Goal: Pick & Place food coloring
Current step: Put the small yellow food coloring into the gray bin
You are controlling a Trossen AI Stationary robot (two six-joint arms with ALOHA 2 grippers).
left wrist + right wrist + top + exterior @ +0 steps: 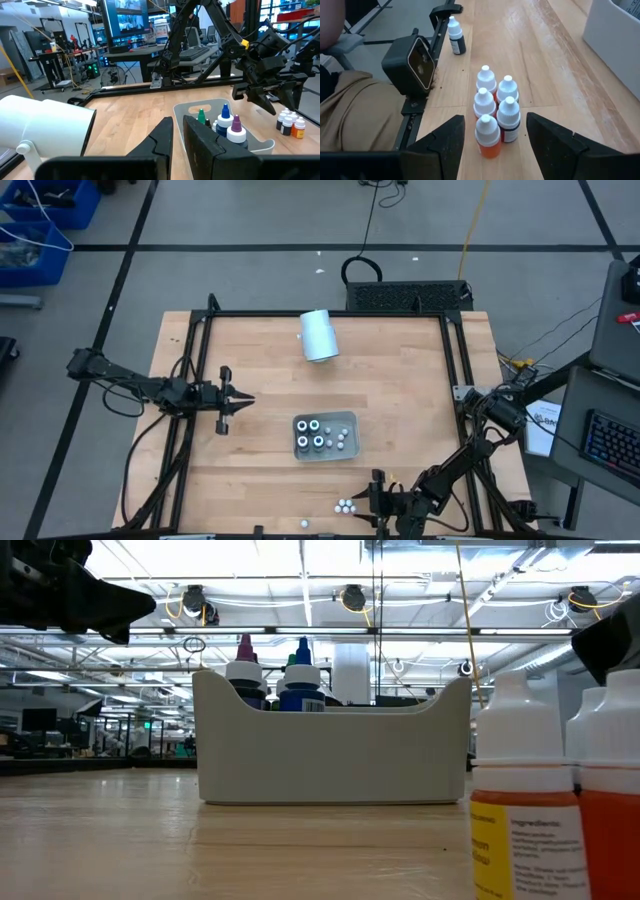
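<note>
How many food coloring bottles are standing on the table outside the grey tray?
6: five clustered food coloring bottles before the open right pincer, one dark bottle apart near the table edge. Others may be hidden.

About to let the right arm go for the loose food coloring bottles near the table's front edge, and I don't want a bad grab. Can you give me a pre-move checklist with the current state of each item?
1. Right gripper open: ok, fingers spread wide.
2. Right gripper lined up with the cluster of five white-capped food coloring bottles: ok, the nearest, orange bottle sits between the fingers.
3. Target bottle separable from its neighbours: not ok, the five stand packed together.
4. Bottles upright: ok.
5. Grey rectangular tray has room: ok, bare floor shows in part of it.
6. Left gripper out of the way: ok, it hangs left of the tray, nearly shut, holding nothing.
</note>
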